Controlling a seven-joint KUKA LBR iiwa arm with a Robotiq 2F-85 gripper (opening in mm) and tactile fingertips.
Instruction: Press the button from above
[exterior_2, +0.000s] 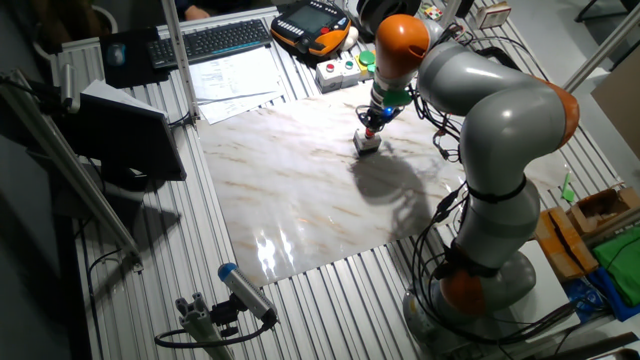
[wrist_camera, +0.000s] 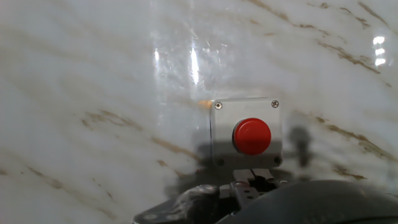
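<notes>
My claw (exterior_2: 371, 128) hangs just above the small round red push button (wrist_camera: 252, 136) on its grey square box (wrist_camera: 245, 132), which sits on the far part of the white marble-patterned surface (exterior_2: 290, 190). Can't tell if my claw is apart or together. Nothing lies between claw and button. Behind, off the slab: long white box with coloured buttons (exterior_2: 342, 71), orange-black handheld pendant (exterior_2: 312, 27), black keyboard (exterior_2: 210, 42), papers (exterior_2: 236, 78).
</notes>
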